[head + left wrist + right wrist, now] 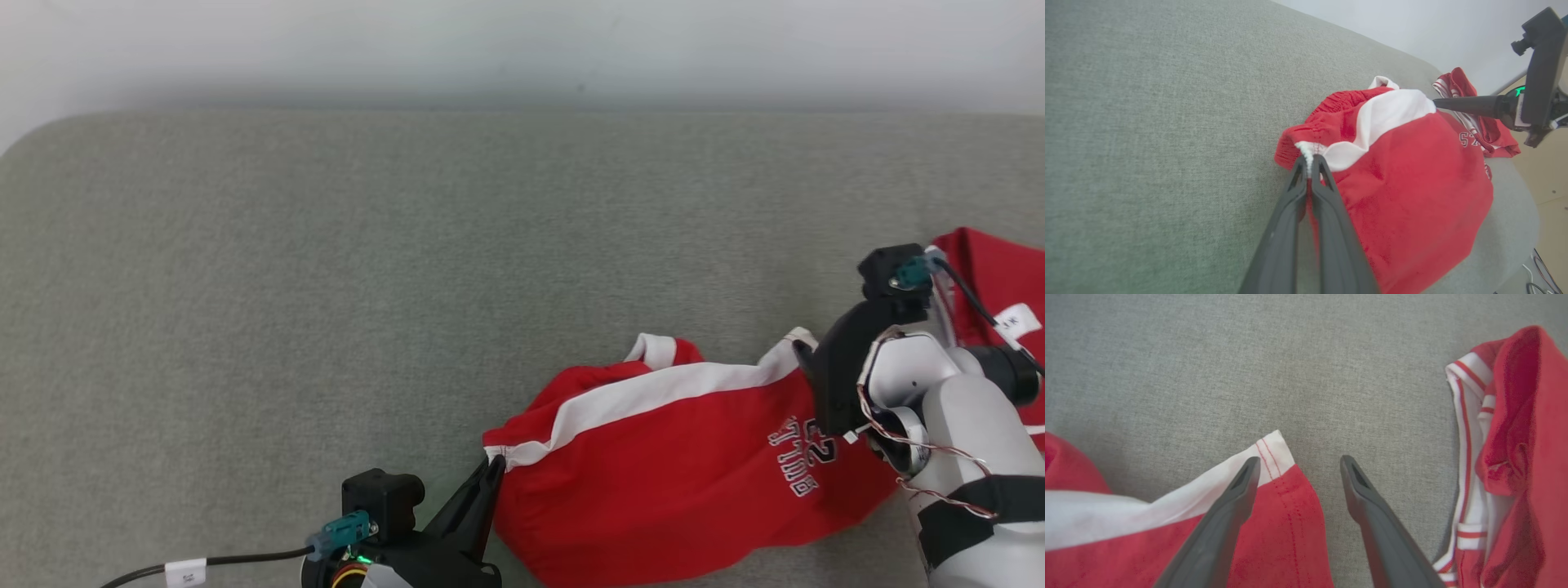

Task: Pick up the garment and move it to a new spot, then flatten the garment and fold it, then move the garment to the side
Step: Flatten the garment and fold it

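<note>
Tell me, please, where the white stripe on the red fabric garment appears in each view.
Head view: white stripe of the red fabric garment, diagonal, lower centre-right.
Left wrist view: stripe centre-right, end pinched by the shut left gripper.
Right wrist view: stripe lower left, corner by the open right gripper.
Shared landmark: second red garment with striped trim, at right.

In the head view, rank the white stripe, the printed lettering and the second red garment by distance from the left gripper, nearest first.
1. White stripe: its end is pinched in the left gripper.
2. Printed lettering: farther right.
3. Second red garment: far right edge.
</note>
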Robot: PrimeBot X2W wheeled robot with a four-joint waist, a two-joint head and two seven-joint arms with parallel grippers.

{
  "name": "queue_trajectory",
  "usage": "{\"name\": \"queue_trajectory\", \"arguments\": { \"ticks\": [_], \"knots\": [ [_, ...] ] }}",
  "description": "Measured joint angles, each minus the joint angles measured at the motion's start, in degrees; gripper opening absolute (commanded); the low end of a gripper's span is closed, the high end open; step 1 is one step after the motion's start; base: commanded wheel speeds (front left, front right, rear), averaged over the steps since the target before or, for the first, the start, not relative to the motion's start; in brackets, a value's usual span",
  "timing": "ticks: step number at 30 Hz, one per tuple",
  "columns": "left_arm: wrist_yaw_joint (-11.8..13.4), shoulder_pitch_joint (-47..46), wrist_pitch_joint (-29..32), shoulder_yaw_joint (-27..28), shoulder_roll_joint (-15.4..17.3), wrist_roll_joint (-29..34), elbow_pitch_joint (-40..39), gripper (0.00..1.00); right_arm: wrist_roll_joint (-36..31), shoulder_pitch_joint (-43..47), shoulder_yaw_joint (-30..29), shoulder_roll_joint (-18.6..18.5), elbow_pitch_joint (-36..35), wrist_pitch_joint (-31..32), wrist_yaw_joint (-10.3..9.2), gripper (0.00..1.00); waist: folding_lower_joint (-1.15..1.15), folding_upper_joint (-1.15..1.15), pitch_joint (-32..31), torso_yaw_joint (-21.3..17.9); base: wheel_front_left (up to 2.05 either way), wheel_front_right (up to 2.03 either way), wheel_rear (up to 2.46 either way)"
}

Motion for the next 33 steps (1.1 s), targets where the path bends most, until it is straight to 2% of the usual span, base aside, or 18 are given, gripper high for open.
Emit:
{"name": "queue_trajectory", "arguments": {
  "ticks": [6, 7, 8, 9, 10, 16, 26, 28, 30, 32, 33],
  "knots": [
    [-0.1, -0.2, -0.1, 0.0, -0.5, 0.0, 0.3, 0.0, 1.5, -2.4, 5.7, -3.1, 0.5, 2.4, 0.0, 1.0, 0.0, 0.0, 2.4, 2.6, 0.0, 0.0, 0.0],
    [-0.1, -0.2, -0.1, -0.1, -0.5, -0.1, 0.4, 0.0, 1.6, -2.6, 6.1, -3.5, 0.6, 2.9, 0.0, 0.93, 0.0, 0.0, 2.7, 2.8, 0.0, 0.0, 0.0],
    [-0.1, -0.3, -0.1, -0.1, -0.6, -0.1, 0.4, 0.0, 1.6, -2.7, 6.3, -3.8, 0.7, 3.4, 0.0, 0.92, 0.0, 0.0, 3.0, 3.1, 0.0, 0.0, 0.0],
    [-0.2, -0.5, -0.1, -0.1, -0.7, -0.1, 0.5, 0.0, 1.7, -2.7, 6.3, -4.1, 0.7, 3.8, 0.0, 0.93, 0.0, 0.0, 3.2, 3.3, 0.0, 0.0, 0.0],
    [-0.3, -0.7, -0.3, -0.1, -0.8, -0.1, 0.5, 0.0, 1.8, -2.7, 6.4, -4.5, 0.6, 4.1, 0.0, 1.0, 0.0, 0.0, 3.4, 3.4, 0.0, 0.0, 0.0],
    [-0.5, -0.9, -0.5, -0.3, -0.9, -0.1, 0.5, 0.0, 0.0, -2.2, 6.2, -6.8, -2.9, 4.3, 0.0, 1.0, 0.0, 0.0, 4.0, 3.8, 0.0, 0.0, 0.0],
    [-0.5, -1.1, -0.5, -0.2, -1.0, -0.5, 0.4, 0.0, -0.3, 3.4, 6.8, -7.5, -10.7, 6.6, 0.0, 1.0, -0.01, 0.0, 5.2, 3.7, 0.0, 0.0, 0.0],
    [-0.5, -1.4, -0.5, -0.4, -1.1, -0.5, 0.5, 0.0, -0.3, 3.5, 7.5, -7.5, -11.1, 6.7, 0.0, 0.92, -0.02, 0.0, 5.5, 3.8, 0.0, 0.0, 0.0],
    [-0.5, -1.8, -0.5, -0.5, -1.2, -0.5, 0.5, 0.0, -0.3, 3.4, 8.6, -7.6, -11.1, 6.9, 0.0, 0.47, -0.01, 0.0, 5.8, 4.0, 0.0, 0.0, 0.0],
    [-0.6, -2.0, -0.5, -0.6, -1.4, -0.5, 0.7, 0.0, 0.0, 3.3, 9.9, -8.0, -11.3, 7.1, 0.0, 0.35, -0.02, 0.0, 5.9, 4.2, 0.0, 0.0, 0.0],
    [-0.6, -2.0, -0.5, -0.7, -1.4, -0.5, 0.8, 0.0, 0.1, 3.2, 10.5, -8.3, -11.5, 6.8, 0.0, 0.2, -0.02, 0.0, 5.9, 4.4, 0.0, 0.0, 0.0]
  ]
}}
